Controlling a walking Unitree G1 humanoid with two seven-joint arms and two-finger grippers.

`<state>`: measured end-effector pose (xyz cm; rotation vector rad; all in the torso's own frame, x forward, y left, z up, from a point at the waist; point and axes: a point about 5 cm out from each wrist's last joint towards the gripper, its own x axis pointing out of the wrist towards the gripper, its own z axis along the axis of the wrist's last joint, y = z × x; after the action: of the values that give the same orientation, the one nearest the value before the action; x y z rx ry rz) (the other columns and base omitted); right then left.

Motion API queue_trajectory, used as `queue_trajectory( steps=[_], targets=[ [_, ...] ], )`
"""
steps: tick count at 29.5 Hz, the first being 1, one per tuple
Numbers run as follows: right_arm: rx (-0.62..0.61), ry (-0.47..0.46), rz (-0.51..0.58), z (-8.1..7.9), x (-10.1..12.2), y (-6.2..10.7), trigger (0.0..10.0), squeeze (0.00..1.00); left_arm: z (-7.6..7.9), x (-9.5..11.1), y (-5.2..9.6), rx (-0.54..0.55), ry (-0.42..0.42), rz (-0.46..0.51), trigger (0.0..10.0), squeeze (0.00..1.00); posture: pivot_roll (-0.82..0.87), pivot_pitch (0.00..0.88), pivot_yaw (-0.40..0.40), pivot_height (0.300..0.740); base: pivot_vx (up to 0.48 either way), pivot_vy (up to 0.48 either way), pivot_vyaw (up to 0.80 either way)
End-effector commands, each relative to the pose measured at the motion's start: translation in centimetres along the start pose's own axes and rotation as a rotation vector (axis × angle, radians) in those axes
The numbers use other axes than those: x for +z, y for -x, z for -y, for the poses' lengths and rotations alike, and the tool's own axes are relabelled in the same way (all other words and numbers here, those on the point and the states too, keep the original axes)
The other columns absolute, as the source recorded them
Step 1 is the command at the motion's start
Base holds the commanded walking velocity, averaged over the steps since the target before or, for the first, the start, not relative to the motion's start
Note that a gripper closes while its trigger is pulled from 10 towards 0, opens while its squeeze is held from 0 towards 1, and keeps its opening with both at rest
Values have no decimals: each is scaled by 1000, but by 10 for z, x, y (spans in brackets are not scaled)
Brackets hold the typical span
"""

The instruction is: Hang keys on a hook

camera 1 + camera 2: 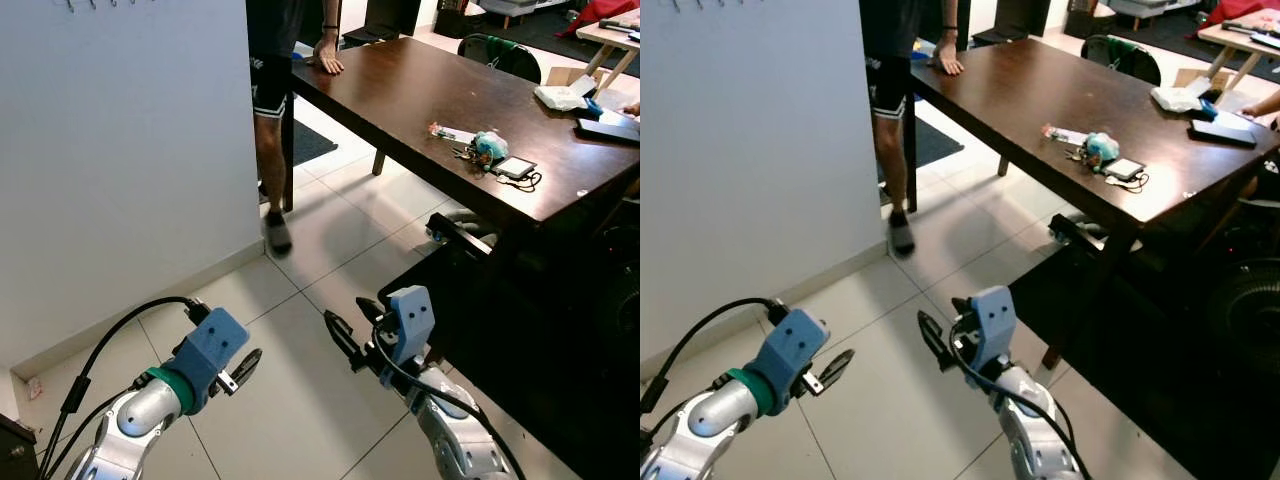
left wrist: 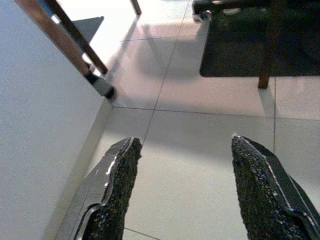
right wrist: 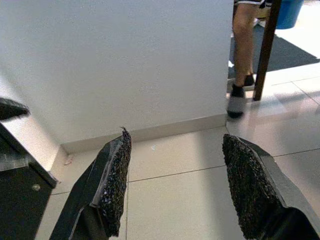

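Both grippers, left and right, spread wide, empty, low over floor. Keys on table at 1 o'clock. Best approach: walk closer, reach right, pinch ring.

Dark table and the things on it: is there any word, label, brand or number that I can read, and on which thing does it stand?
No text can be read.
The tag beside the keys: any print is too small and blurred.
The small dark device on the table: screen unreadable.
The white package: no legible print.
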<state>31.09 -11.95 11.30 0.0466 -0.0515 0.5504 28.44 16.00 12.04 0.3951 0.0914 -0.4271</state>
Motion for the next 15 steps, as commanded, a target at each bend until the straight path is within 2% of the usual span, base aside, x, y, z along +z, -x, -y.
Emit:
queue_trajectory(
  steps=[1, 2, 3, 4, 6, 10, 12, 14, 15],
  targets=[
    [-43, 28, -6, 7, 2, 4, 10000, 0, -12, 9, 0, 85, 68, 28, 10000, 0, 28, 73, 84, 740, 0, 0, 0],
    [-73, 55, -3, 12, 5, 6, 10000, 0, -17, 14, -1, 130, 100, 48, 10000, 0, 28, 73, 84, 740, 0, 0, 0],
    [-73, 55, -3, 12, 5, 6, 10000, 0, -17, 14, -1, 130, 100, 48, 10000, 0, 28, 73, 84, 740, 0, 0, 0],
    [-115, 45, 29, 18, 14, 7, 10000, 0, -24, 19, -1, 185, 123, 72, 10000, 0, 23, 81, 81, 740, 0, 0, 0],
    [-151, 63, 98, 22, 34, 5, 10000, 0, -30, 24, 1, 245, 98, 104, 10000, 0, 22, 82, 76, 740, 0, 0, 0],
    [-146, 64, 121, 21, 42, 3, 10000, 0, -29, 26, 2, 246, 97, 105, 10000, 0, 23, 82, 72, 740, 0, 0, 0],
    [-126, 80, 97, 18, 40, 3, 10000, 0, -24, 29, 3, 209, 100, 89, 10000, 0, 24, 83, 67, 740, 0, 0, 0],
    [-101, 98, 60, 20, 32, 8, 10000, 0, -5, 43, 8, 71, 82, 102, 10000, 0, 39, 90, 63, 740, 0, 0, 0],
    [-99, 97, 50, 21, 30, 10, 10000, 0, 1, 51, 10, 47, 79, 128, 10000, 0, 40, 89, 64, 740, 0, 0, 0]
  ],
)
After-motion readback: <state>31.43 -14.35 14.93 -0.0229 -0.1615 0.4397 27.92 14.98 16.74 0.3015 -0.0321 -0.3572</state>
